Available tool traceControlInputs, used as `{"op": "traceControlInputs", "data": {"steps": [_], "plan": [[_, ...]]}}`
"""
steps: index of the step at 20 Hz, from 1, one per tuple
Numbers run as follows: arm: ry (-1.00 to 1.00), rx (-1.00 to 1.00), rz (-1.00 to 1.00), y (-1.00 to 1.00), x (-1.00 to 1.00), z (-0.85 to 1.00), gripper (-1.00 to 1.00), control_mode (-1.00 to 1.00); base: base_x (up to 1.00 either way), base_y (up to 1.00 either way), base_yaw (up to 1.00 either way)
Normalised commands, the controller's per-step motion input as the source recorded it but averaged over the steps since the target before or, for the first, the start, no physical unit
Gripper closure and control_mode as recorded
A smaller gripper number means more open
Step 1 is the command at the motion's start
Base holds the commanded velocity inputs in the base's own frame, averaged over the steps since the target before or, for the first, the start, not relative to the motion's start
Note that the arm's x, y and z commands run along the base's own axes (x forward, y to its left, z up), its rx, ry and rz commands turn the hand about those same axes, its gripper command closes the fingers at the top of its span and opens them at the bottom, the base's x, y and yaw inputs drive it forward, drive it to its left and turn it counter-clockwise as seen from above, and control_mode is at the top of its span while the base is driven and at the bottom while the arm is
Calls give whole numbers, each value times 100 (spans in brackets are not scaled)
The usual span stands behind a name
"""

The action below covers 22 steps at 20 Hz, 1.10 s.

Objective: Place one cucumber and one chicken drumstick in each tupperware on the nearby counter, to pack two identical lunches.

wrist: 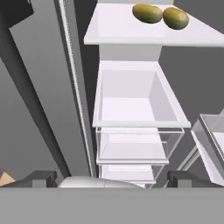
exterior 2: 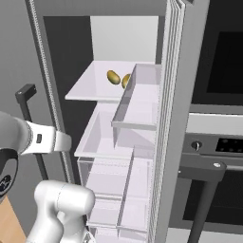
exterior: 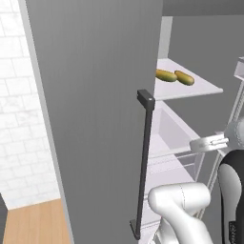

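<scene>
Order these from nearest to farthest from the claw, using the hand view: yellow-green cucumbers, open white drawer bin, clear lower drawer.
1. Clear lower drawer, just above the open claw.
2. Open white drawer bin, higher up.
3. Two yellow-green cucumbers, on the top shelf, farthest.

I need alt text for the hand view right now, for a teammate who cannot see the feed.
Two yellow-green cucumbers lie side by side on the white top shelf of an open grey fridge. Below it sit an open white bin and clear drawers. The open gripper points at them, holding nothing.
</scene>
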Motion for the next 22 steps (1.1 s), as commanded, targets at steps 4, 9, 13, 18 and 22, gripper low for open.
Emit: {"op": "traceControlInputs", "data": {"steps": [4,9,13,18,22], "plan": [[4,-9,-3,1,-19,46,-100,-100,0,0,0],[-8,-15,-5,-3,-1,61,-100,-100,0,0,0],[-3,-1,-3,-35,2,59,-100,-100,0,0,0],[-3,0,0,-29,23,31,-100,-100,0,0,0],[0,0,-1,-15,61,2,-100,-100,0,0,0]]}}
